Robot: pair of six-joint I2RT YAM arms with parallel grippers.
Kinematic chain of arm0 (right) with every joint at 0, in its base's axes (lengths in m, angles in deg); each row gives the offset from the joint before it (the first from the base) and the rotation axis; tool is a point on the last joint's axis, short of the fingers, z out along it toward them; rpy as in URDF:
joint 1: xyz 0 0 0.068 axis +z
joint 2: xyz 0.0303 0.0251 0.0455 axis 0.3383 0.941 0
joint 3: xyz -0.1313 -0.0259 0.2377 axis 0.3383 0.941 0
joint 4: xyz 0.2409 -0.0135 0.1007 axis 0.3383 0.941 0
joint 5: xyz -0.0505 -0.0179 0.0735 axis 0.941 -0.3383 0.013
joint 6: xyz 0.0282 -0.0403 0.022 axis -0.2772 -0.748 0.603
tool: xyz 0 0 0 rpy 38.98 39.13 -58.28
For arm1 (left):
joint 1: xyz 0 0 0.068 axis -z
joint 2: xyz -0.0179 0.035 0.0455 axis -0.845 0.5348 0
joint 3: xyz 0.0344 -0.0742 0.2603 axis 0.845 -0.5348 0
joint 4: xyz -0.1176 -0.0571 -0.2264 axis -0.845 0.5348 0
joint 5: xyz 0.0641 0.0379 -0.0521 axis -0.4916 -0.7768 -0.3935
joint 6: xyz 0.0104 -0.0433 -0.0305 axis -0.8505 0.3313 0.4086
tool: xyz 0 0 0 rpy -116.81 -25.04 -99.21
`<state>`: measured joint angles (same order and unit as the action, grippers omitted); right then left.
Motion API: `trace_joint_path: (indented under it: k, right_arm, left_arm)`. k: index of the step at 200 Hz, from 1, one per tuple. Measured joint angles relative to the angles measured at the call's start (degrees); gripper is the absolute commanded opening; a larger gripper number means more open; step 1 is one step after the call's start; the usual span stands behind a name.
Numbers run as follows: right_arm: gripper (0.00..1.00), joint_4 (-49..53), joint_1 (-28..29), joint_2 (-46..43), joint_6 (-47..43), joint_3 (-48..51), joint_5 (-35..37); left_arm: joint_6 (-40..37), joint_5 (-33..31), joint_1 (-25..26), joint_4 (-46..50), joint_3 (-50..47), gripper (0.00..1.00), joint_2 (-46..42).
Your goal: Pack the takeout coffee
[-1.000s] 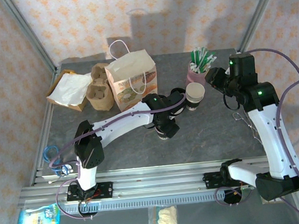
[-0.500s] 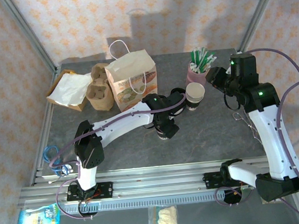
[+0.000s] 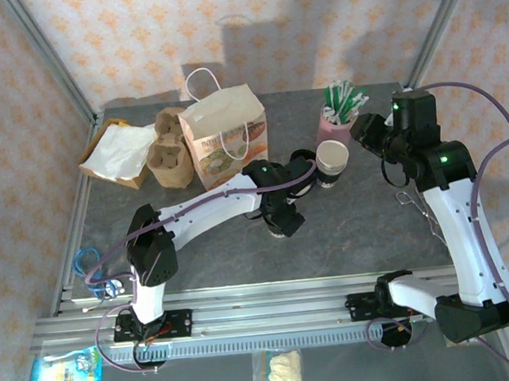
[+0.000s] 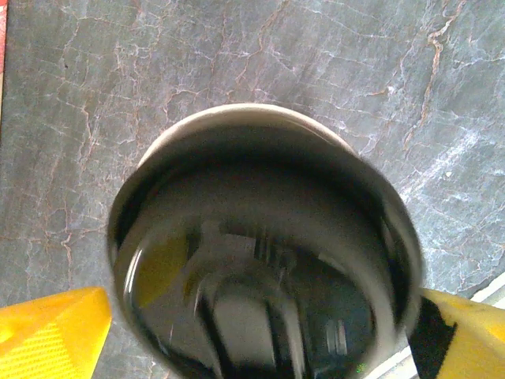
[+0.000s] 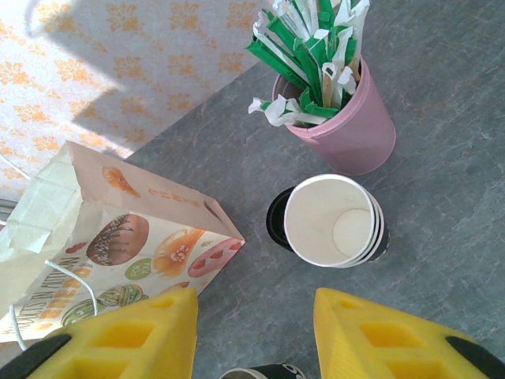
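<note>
The takeout coffee [image 3: 278,229] stands on the grey table in front of the paper bag, mostly covered by my left gripper [image 3: 279,213]. In the left wrist view its round black lid [image 4: 260,260] is very close and blurred. My left gripper [image 4: 260,335] is open, one yellow fingertip [image 4: 51,332] out on each side of the lid, and a strip of table shows between the left one and the cup. My right gripper [image 3: 364,134] hovers beyond the lidless cup stack. In its wrist view the right gripper [image 5: 254,316] is open with table and the top of a cup between its fingers.
An open printed paper bag [image 3: 225,138] stands at the back. To its right are a stack of white lidless cups [image 3: 332,160] with loose black lids [image 5: 278,219] beside it, and a pink cup of wrapped stirrers [image 3: 336,125]. Cardboard carriers [image 3: 167,150] and a napkin box [image 3: 116,154] sit back left.
The left gripper is open a touch wider over the cup; both arms otherwise stay where they were.
</note>
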<state>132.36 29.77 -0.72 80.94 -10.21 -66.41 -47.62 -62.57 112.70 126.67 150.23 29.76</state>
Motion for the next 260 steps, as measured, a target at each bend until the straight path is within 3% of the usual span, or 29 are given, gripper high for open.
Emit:
trace_joint_path:
  k: [54, 112, 141, 167, 188, 224, 260]
  right_arm:
    - [0.45, 0.0, 0.0, 0.0, -0.2, 0.0, -0.3]
    - [0.70, 0.5, -0.1, 0.2, -2.1, -0.3, -1.5]
    - [0.72, 2.2, 0.0, 1.5, -3.7, -2.3, -3.5]
    - [0.72, 5.5, 1.4, 3.7, -5.1, -3.9, -4.5]
    - [0.73, 9.2, 7.0, 7.3, -5.8, -5.7, -4.0]
    - [0.76, 16.0, 22.2, 17.3, -5.9, -8.6, -1.9]
    - [0.78, 19.8, 32.0, 24.0, -5.9, -8.2, -0.8]
  left_arm:
    - [0.0, 0.0, 0.0, 0.0, 0.1, 0.99, 0.3]
    - [0.2, -0.1, 0.0, -0.5, 3.7, 0.99, -0.9]
    - [1.2, -2.9, 0.0, -2.2, 4.0, 0.99, -8.3]
    - [4.3, -11.3, -0.5, -6.8, 2.8, 0.99, -20.3]
    - [8.8, -17.0, -4.8, -10.5, -0.8, 0.99, -31.7]
    - [17.1, -18.1, -21.1, -17.1, -14.7, 0.99, -50.2]
    - [21.7, -15.7, -23.2, -19.6, -24.7, 0.99, -57.6]
